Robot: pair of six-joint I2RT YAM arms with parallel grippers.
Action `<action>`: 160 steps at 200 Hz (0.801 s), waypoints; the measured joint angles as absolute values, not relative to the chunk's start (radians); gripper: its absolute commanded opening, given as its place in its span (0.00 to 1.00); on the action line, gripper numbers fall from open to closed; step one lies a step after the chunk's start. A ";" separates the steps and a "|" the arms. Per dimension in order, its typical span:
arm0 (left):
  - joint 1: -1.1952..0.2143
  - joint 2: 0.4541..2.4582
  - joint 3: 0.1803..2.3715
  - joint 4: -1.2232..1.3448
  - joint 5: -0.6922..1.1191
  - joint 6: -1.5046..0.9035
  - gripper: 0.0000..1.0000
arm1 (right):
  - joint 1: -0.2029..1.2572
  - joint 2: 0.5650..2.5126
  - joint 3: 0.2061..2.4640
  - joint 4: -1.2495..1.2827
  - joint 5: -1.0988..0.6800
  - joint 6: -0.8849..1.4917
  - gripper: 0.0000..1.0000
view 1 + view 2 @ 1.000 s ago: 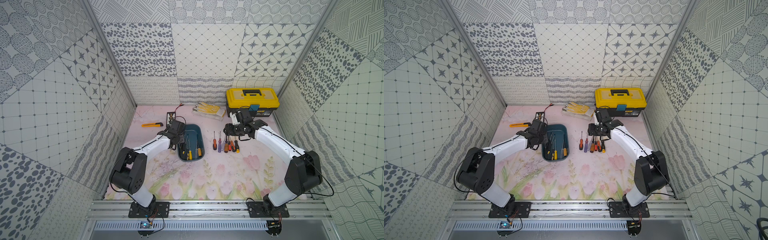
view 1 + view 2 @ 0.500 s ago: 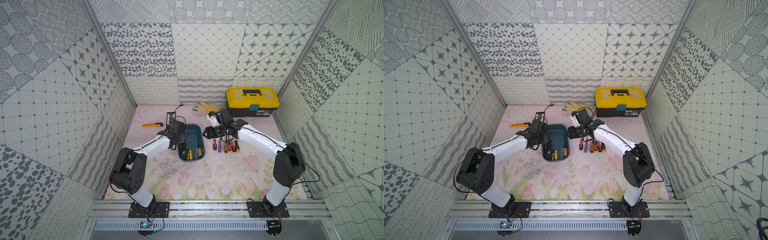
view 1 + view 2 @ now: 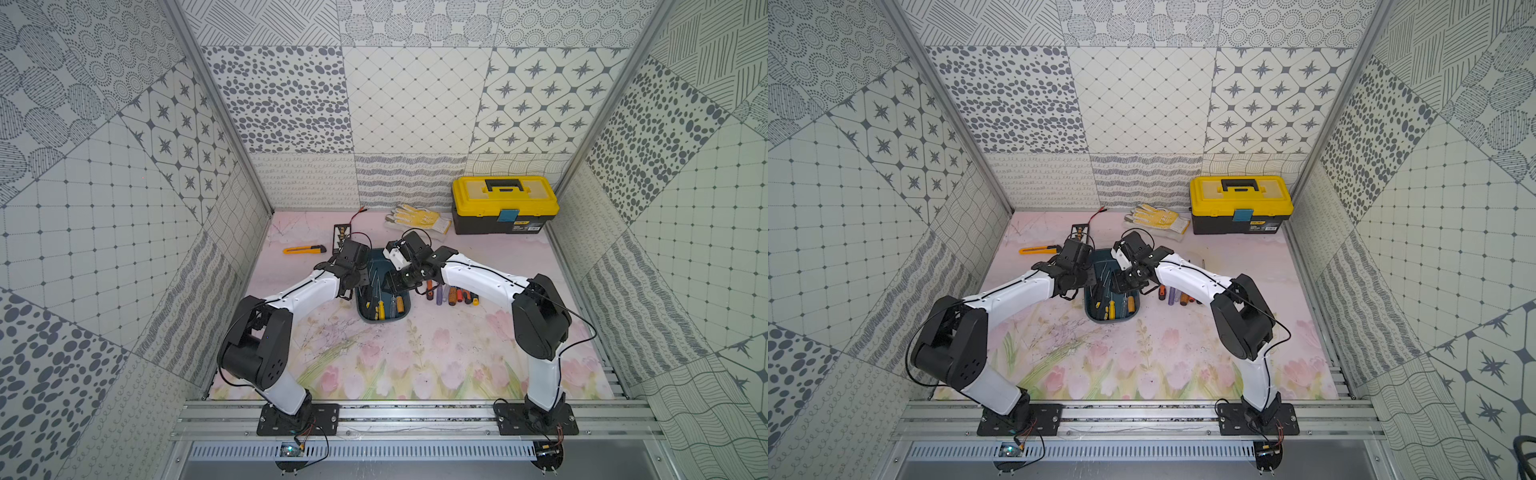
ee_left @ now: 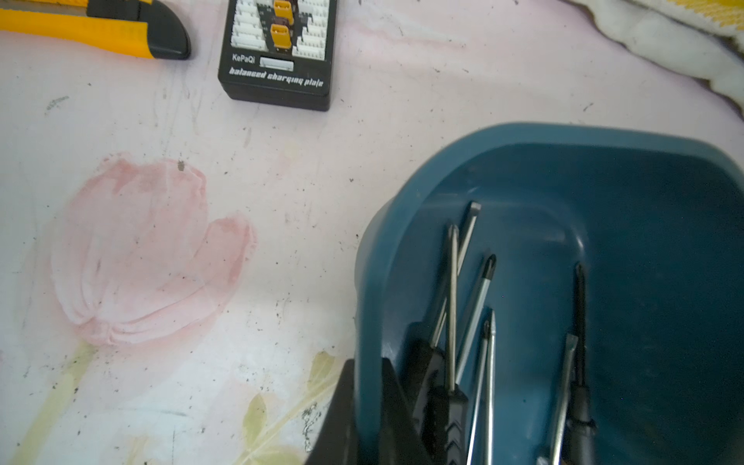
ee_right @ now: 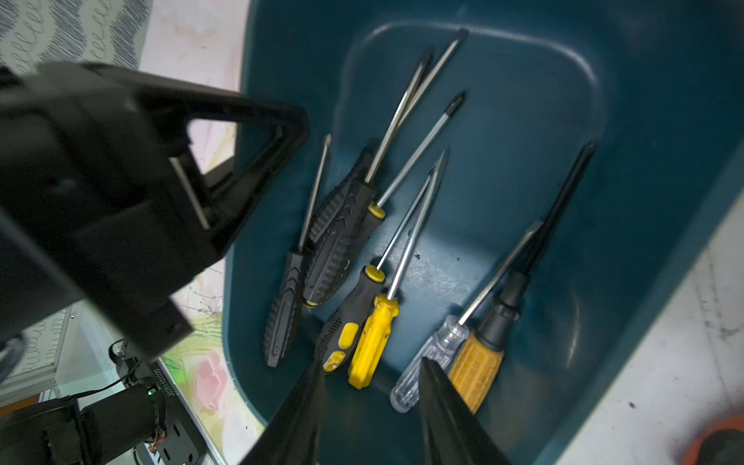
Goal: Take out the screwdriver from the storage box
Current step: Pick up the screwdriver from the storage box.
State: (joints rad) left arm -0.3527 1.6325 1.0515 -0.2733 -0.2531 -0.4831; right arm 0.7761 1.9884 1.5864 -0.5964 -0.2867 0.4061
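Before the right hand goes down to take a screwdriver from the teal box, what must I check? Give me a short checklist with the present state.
1. Left hand clamps the wall of the teal-blue plastic storage box: ok.
2. Right hand open and empty: ok.
3. Right hand lined up over the plain yellow-handled screwdriver: ok.
4. Handle free of neighbours: not ok; the black-and-yellow rubber-handled screwdriver lies close against it.
5. Height left above the handle: cannot tell.

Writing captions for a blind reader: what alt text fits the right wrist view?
The right gripper, jaws open, hovers over several screwdrivers lying in the teal storage box. The left gripper grips the box's rim.
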 measured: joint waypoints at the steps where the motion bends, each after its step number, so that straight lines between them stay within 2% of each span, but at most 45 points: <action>1: -0.353 1.632 1.052 -0.273 -0.253 -0.483 0.00 | 0.776 1.990 1.586 -0.596 -0.286 0.407 0.40; 22: -0.353 1.630 1.052 -0.273 -0.253 -0.483 0.00 | 0.789 2.028 1.589 -0.601 -0.274 0.435 0.38; 160: -0.353 1.629 1.049 -0.273 -0.249 -0.484 0.00 | 0.825 2.152 1.633 -0.602 -0.242 0.521 0.37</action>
State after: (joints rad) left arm -0.3527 1.6295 1.0492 -0.2726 -0.2493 -0.4835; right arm 0.8246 2.1517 1.6333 -0.6022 -0.2417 0.5205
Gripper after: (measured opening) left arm 0.109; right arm 0.367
